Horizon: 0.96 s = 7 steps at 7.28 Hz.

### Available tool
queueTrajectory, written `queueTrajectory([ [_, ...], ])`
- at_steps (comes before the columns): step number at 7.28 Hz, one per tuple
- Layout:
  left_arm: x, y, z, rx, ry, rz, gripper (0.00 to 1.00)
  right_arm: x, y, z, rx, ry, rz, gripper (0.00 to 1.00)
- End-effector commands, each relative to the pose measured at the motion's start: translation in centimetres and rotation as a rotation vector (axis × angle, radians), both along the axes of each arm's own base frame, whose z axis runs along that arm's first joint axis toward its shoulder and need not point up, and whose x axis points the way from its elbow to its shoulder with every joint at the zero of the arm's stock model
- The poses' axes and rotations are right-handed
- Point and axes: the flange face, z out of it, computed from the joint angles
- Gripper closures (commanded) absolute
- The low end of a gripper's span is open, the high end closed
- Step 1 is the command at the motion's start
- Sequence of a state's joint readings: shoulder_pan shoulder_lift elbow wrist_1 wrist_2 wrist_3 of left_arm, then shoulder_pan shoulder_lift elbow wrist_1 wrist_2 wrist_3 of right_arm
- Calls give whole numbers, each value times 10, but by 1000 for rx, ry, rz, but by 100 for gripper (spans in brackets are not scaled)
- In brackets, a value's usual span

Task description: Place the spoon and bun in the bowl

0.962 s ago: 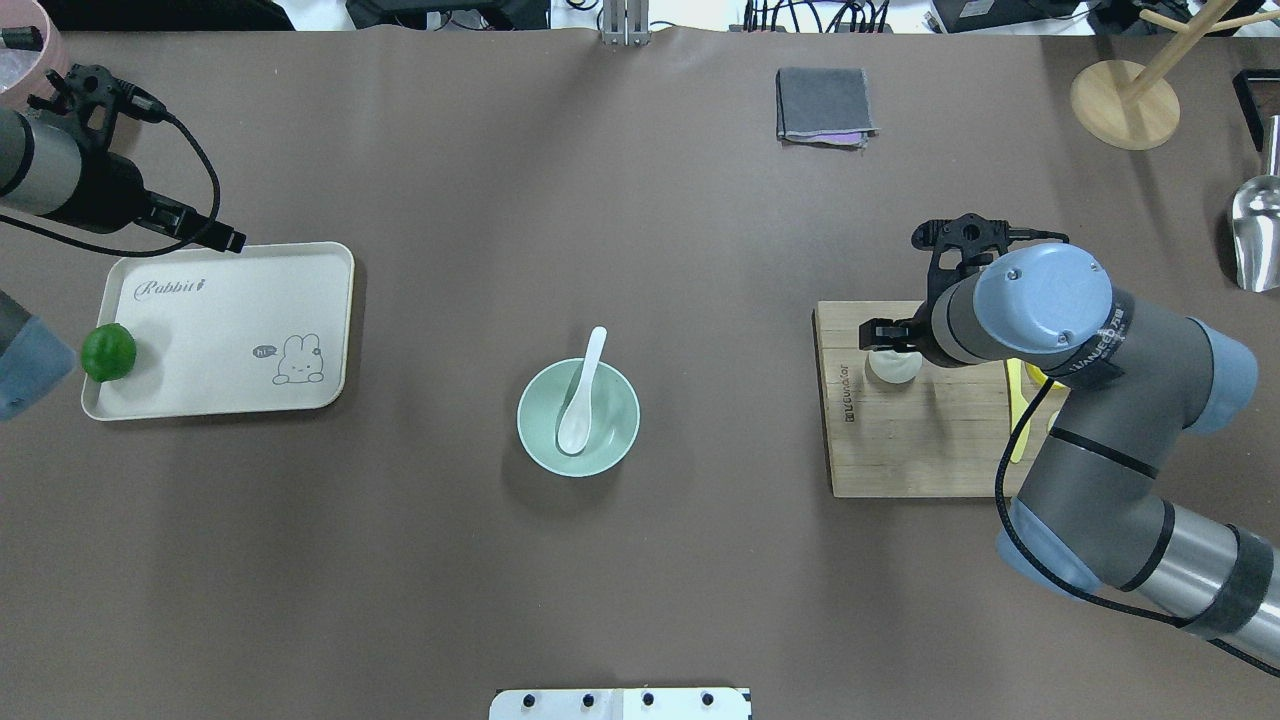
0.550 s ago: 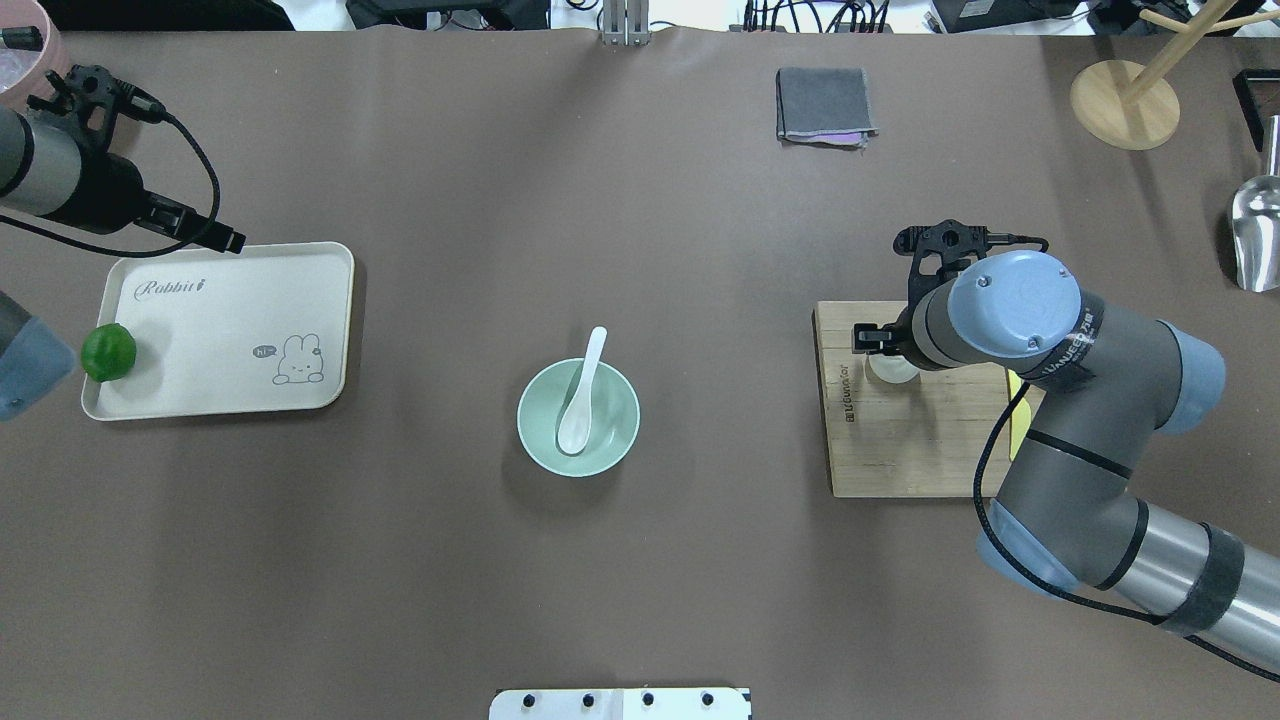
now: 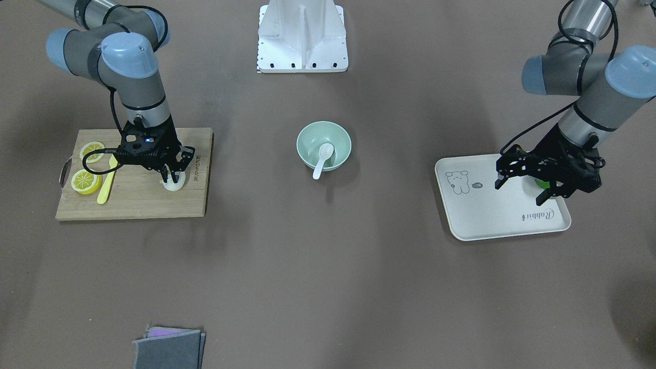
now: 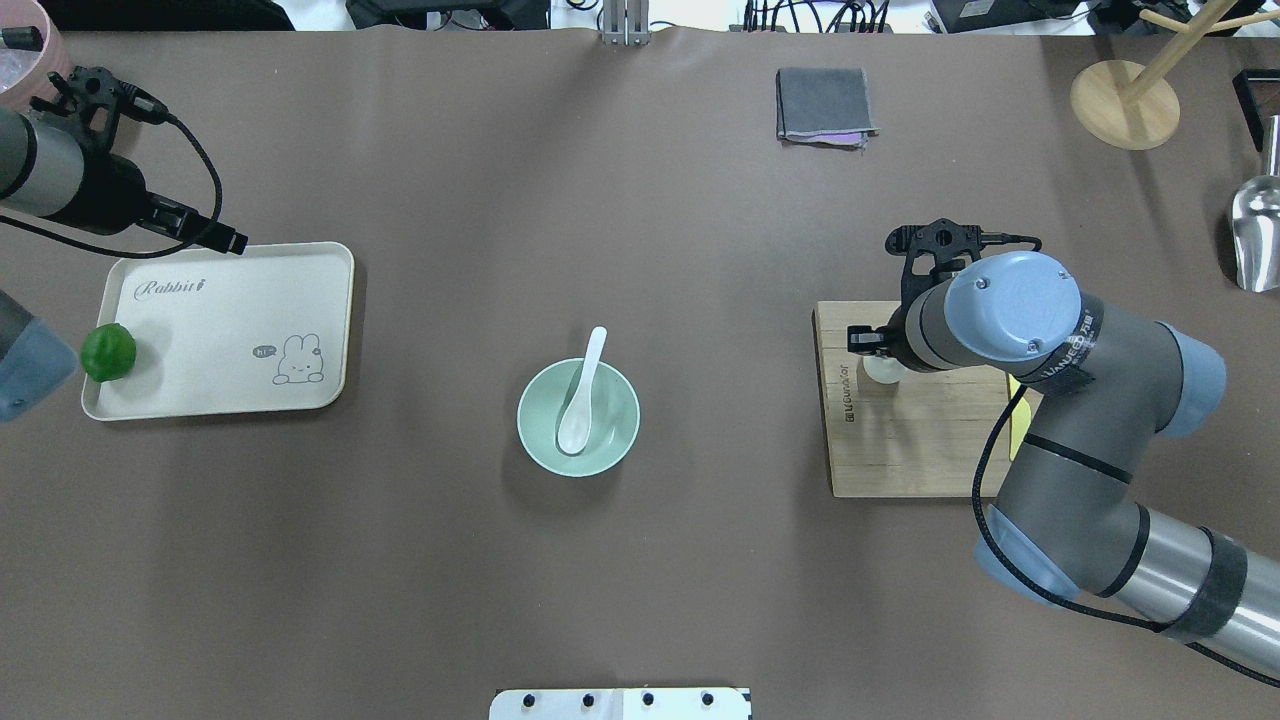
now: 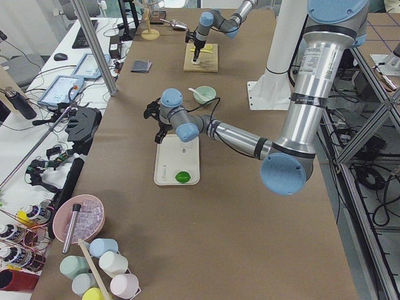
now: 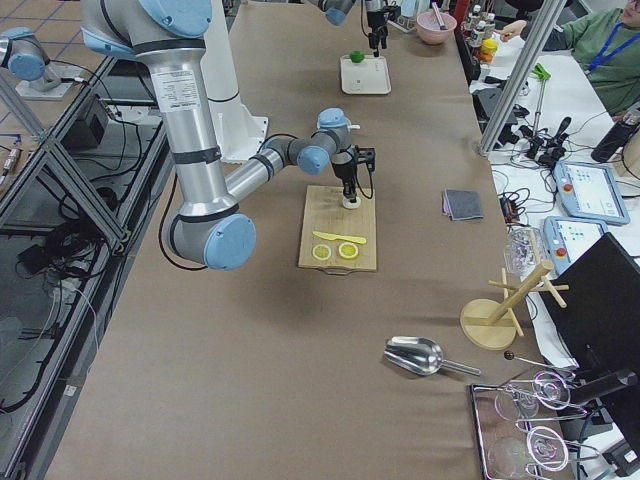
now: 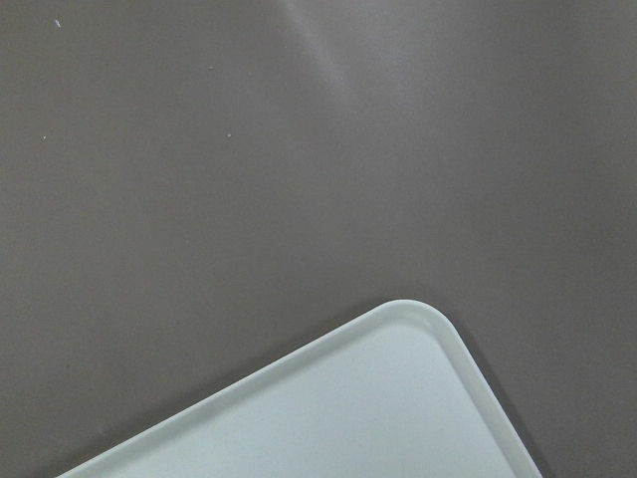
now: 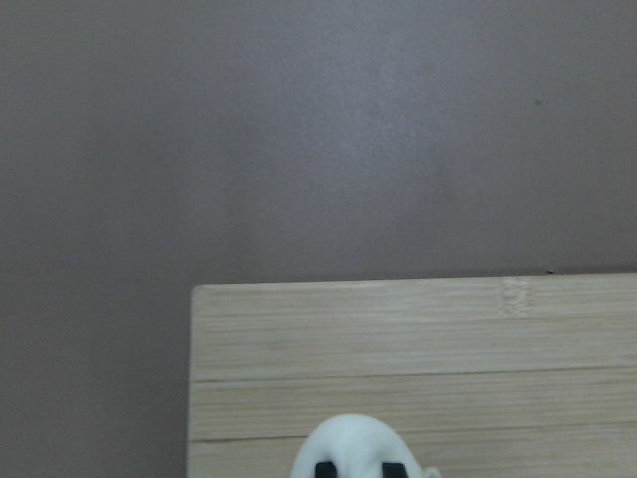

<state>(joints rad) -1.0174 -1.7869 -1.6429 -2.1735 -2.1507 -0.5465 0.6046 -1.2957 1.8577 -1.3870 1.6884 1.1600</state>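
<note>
The white spoon (image 4: 582,390) lies in the mint-green bowl (image 4: 612,440) at the table's middle, with its handle over the far rim; both also show in the front view, the spoon (image 3: 323,158) and the bowl (image 3: 335,134). The white bun (image 3: 173,184) is at the wooden cutting board's (image 3: 148,205) corner nearest the bowl. My right gripper (image 3: 173,177) points straight down on it, shut on it. In the right wrist view both fingertips (image 8: 323,468) press into the bun (image 8: 358,438). The bun is not lifted yet. My left gripper (image 3: 521,188) is open above the cream tray (image 3: 487,215).
A green lime (image 4: 108,352) lies on the tray to the side of my left gripper. Two lemon slices (image 3: 86,181) and a yellow knife (image 3: 106,187) lie on the board behind my right arm. A grey cloth (image 4: 824,104), a wooden stand (image 4: 1125,100) and a metal scoop (image 4: 1255,230) are at the far right.
My right arm has shifted a little towards the bowl, and the bun has shifted with the gripper. The left arm, spoon and bowl have not moved.
</note>
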Motion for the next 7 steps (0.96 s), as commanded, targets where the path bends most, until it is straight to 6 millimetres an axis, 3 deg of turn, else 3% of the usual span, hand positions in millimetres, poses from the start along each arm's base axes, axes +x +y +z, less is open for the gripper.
queueTrajectory([
  [1, 0, 0, -1, 1, 4, -2, 2, -11, 1, -82, -65, -58, 73, 100],
  [3, 1, -1, 0, 0, 4, -3, 2, -69, 25, -174, -182, -123, 157, 100],
  [4, 1, 0, 1, -2, 3, -1, 2, -103, 37, -207, -203, -131, 206, 100],
  [6, 1, 0, 1, -2, 3, -1, 2, -166, 50, -243, -222, -130, 258, 100],
  [7, 2, 0, 0, -3, 4, 0, 2, -181, 61, -257, -227, -142, 264, 100],
])
